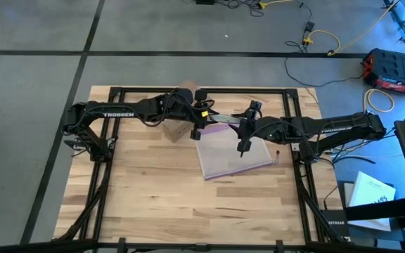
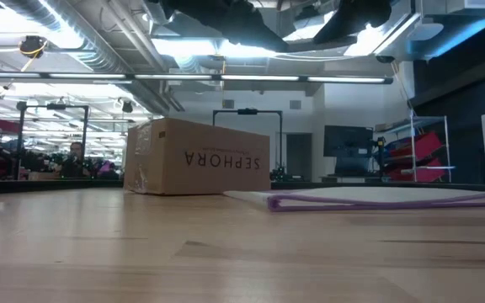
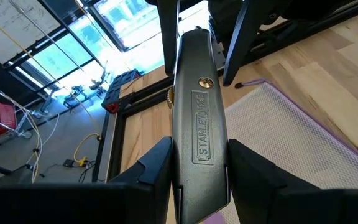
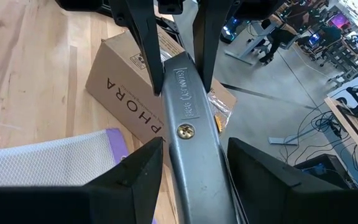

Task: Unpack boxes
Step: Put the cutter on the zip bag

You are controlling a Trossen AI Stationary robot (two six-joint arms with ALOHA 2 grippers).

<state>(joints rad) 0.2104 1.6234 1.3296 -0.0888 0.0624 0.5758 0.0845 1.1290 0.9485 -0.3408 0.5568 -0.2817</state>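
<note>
High view: on my left, the left arm reaches in over the far half of the wooden table (image 1: pixel 153 197), and its left gripper (image 1: pixel 201 118) sits above the table just beside the box (image 1: pixel 176 131). That brown cardboard box lies near the far edge, partly under the arm; the low view shows it resting flat on the wood with its SEPHORA lettering upside down.

Between the two arms I see a grey utility knife (image 3: pixel 199 124), lifted off the table. In the left wrist view my left fingers (image 3: pixel 148 168) are clamped narrowly on one end of its metal handle. In the right wrist view the right fingers (image 4: pixel 135 171) stand on either side of the other end, and both pairs meet on the same tool.

Just right of the box lies the clear bag (image 1: pixel 234 151) with a purple edge, flat on the wood, under the right gripper (image 1: pixel 243 144). The right arm comes in from my right side.
</note>
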